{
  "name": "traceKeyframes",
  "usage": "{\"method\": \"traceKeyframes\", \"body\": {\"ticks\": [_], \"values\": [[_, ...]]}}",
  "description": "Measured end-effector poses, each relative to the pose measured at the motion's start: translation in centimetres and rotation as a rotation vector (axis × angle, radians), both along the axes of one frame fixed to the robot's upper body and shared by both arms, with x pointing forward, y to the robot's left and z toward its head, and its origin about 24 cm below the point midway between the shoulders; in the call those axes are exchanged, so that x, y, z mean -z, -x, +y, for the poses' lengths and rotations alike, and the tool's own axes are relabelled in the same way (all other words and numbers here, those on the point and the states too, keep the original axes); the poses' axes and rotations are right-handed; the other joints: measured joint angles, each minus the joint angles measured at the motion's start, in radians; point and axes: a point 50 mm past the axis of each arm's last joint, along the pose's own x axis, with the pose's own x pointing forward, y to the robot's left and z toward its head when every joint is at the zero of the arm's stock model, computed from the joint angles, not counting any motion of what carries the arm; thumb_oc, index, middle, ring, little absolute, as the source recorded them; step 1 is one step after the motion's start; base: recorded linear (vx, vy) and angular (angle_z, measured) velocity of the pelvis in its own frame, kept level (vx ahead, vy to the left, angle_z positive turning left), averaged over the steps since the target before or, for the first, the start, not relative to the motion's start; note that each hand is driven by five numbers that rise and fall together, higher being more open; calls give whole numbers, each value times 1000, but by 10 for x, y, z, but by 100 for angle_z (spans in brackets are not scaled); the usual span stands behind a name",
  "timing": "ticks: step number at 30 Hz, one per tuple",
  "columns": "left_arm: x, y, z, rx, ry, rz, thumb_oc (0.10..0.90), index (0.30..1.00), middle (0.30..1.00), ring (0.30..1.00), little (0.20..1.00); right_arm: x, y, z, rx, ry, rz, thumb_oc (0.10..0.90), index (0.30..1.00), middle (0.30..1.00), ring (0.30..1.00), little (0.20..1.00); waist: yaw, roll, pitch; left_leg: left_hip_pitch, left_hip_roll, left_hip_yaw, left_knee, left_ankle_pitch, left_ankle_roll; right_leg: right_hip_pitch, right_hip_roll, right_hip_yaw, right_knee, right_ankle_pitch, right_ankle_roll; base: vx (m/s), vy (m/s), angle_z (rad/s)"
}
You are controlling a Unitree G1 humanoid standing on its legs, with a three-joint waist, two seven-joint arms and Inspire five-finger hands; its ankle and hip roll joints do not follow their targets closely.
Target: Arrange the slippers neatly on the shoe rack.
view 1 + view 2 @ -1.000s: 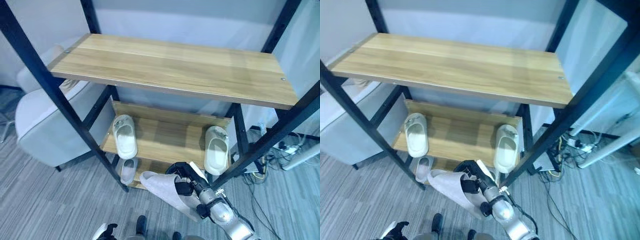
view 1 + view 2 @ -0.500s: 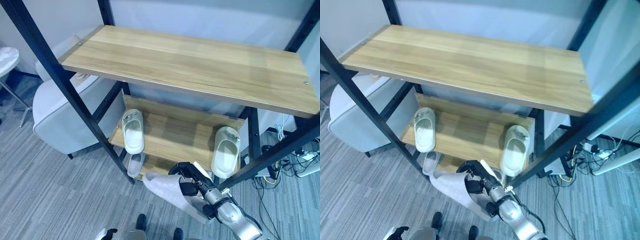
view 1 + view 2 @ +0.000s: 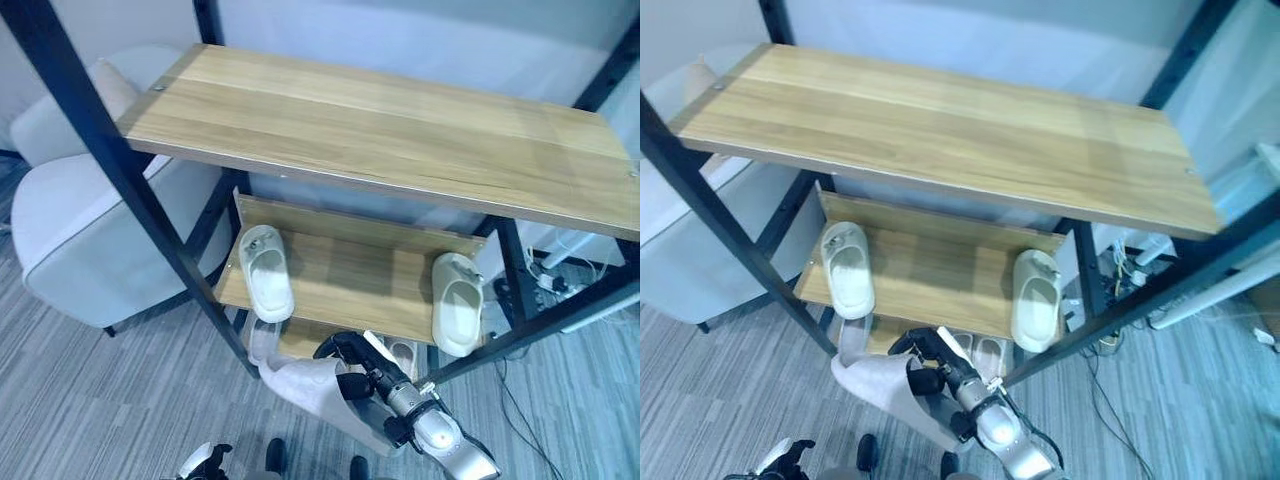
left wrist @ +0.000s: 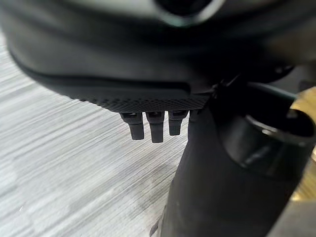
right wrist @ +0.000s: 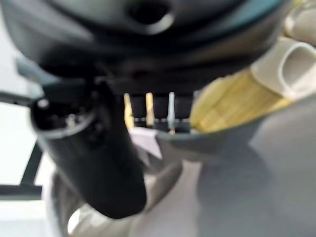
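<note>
On the middle shelf [image 3: 350,275] of the shoe rack [image 3: 400,120], one pale slipper [image 3: 268,272] is lying at the left end and another slipper [image 3: 457,316] at the right end. Below, the right hand [image 3: 365,375] is gripping a grey slipper [image 3: 310,388] just before the bottom shelf. The left hand [image 4: 153,126] is hanging over the floor [image 4: 74,173], fingers relaxed.
</note>
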Motion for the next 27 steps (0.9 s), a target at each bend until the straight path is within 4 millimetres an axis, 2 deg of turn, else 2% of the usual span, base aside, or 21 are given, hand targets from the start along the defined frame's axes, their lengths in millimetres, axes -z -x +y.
{"method": "traceKeyframes", "body": {"ticks": [2,3,4,6,7,8,9,10,13,17,21,24,27], "values": [[0,1,0,11,-5,6,800,900,900,900,900,2,2,-2,3,9,11,400,300,300,300,300,-16,1,-6,6,1,3,-8,0,0,2,-1,2,-2,0,0,58,15,-6],[4,14,-6,9,12,34,800,900,900,900,900,16,12,-12,16,63,64,400,300,300,300,300,-16,22,-75,17,2,4,-20,1,1,32,1,-2,-54,19,-3,0,0,0],[4,14,-6,9,12,34,800,900,900,900,900,16,12,-12,16,63,64,400,300,300,300,300,-16,22,-75,17,2,4,-20,1,1,32,1,-2,-54,19,-3,-24,4,3],[5,16,-4,-81,34,30,800,900,900,900,900,34,18,-28,220,-130,182,400,300,300,300,300,-25,33,-71,13,9,-7,-20,5,-5,45,-3,-56,-58,18,-2,-18,15,23],[5,16,-4,-83,35,29,800,900,900,900,900,40,20,-36,283,-145,212,400,300,300,300,300,-28,33,-72,12,9,-13,-19,6,-8,52,-4,-68,-62,19,-2,2,15,31],[5,17,-6,-87,41,29,800,900,900,900,900,51,26,-52,371,-127,256,400,300,300,300,300,-32,35,-73,10,10,-19,-20,7,-10,56,-3,-79,-68,19,-3,17,19,20],[6,17,-8,-88,46,30,800,900,900,900,900,55,28,-60,400,-106,274,400,300,300,300,300,-33,42,-69,10,12,-21,-20,8,-11,59,-2,-85,-71,21,-6,58,64,13],[6,17,-10,-86,52,32,800,900,900,900,900,62,36,-80,448,-38,311,400,300,300,300,300,-44,60,-62,11,16,-24,-28,12,-16,60,1,-92,-76,25,-7,55,59,5],[7,18,-13,-74,57,38,800,900,900,900,900,67,51,-103,457,61,351,400,300,300,300,300,-66,83,-59,15,21,-27,-28,13,-18,80,7,-97,-106,40,-11,69,73,2],[7,17,-11,-29,44,46,800,900,900,900,900,68,53,-100,385,121,354,400,300,300,300,300,-74,82,-55,26,37,-22,-28,12,-23,87,22,-94,-106,41,-13,55,91,-5],[6,15,-10,-33,48,45,800,900,900,900,900,70,51,-84,337,86,362,400,300,300,300,300,-65,79,-53,27,41,-18,-28,12,-24,85,25,-91,-106,42,-15,20,85,-2],[4,9,-8,-30,44,29,800,900,900,900,900,67,40,-70,282,76,347,400,300,300,300,300,-62,73,-39,2,42,-15,-12,11,-25,52,26,-88,-85,40,-15,-67,46,-3],[-6,-24,-6,-18,51,-68,800,900,900,900,900,56,13,-55,251,43,282,400,300,300,300,300,-41,68,28,-106,47,-17,69,7,-29,-58,26,-89,9,22,-19,-178,47,2]]}}
